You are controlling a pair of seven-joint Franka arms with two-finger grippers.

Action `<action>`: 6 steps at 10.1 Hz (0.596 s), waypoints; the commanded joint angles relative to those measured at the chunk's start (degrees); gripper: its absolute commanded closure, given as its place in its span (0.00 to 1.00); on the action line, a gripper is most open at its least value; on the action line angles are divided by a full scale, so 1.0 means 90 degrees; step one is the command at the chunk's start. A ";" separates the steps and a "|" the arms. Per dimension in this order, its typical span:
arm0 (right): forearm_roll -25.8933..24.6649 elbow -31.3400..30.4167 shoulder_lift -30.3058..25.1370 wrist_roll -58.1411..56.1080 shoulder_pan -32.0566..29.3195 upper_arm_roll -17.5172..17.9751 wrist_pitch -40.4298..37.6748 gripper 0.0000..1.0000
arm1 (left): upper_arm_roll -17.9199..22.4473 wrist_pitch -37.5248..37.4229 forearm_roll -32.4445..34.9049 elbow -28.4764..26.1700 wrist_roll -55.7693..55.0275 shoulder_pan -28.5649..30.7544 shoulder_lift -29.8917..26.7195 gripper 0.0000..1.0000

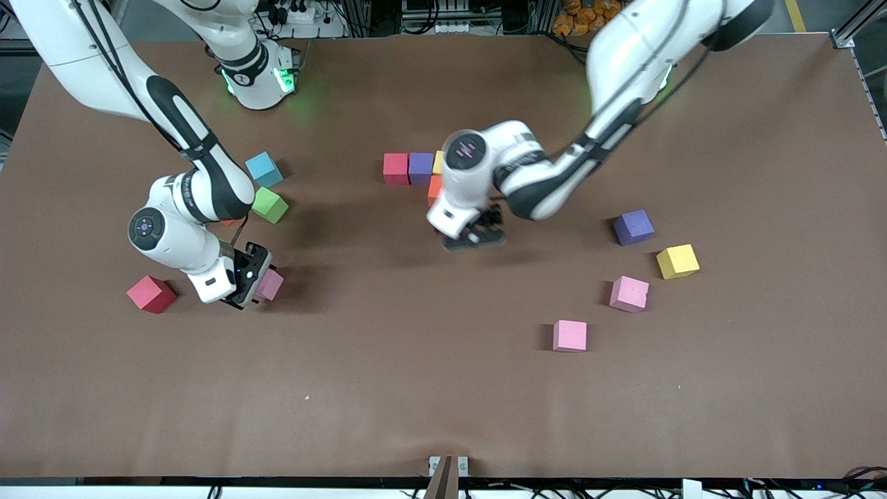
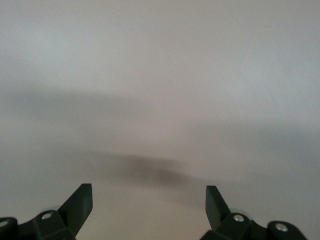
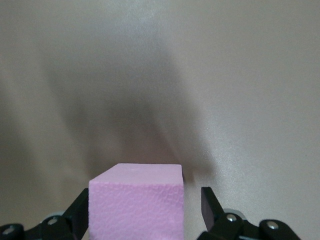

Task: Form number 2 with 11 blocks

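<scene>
Brown bench [image 1: 443, 388] with foam blocks scattered all over it. Up toward the robots' bases there's a short row going: red block [image 1: 396, 168], purple block [image 1: 420, 168], then a sliver of a yellow one [image 1: 438, 162], with an orange one [image 1: 434, 190] just below, both mostly hidden by the left arm.

Left end effector [image 1: 478, 232] is low over bare bench just in front of that row, fingers spread wide with nothing between them; its wrist cam only shows plain bench.

Right end effector [image 1: 253, 281] is down at the right arm's end, fingers either side of a pink block [image 1: 271, 284]. In its wrist view one finger sits against the block and the other has a small gap, so it isn't pinching it.

Near that: a red cube [image 1: 151, 294], a green one [image 1: 269, 205], a light-blue one [image 1: 264, 169].

Toward the left arm's end: another purple cube [image 1: 633, 227], a yellow cube [image 1: 677, 261], and two pink cubes [image 1: 629, 294] [image 1: 569, 335], all apart from each other.
</scene>
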 commanded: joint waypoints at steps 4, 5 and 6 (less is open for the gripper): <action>0.0023 0.0009 -0.0492 0.0640 0.0004 0.0047 -0.0462 0.65 | 0.0129 -0.0099 0.0142 0.0497 0.1314 0.1169 -0.0057 0.00; 0.0023 0.0009 -0.0697 0.1361 0.0323 0.0067 -0.0561 0.65 | 0.0440 0.0018 0.0103 0.0692 0.1703 0.1150 0.0059 0.00; 0.0023 0.0009 -0.0834 0.2151 0.0655 0.0067 -0.0581 0.65 | 0.0501 0.0202 0.0122 0.0752 0.1939 0.1159 0.0176 0.00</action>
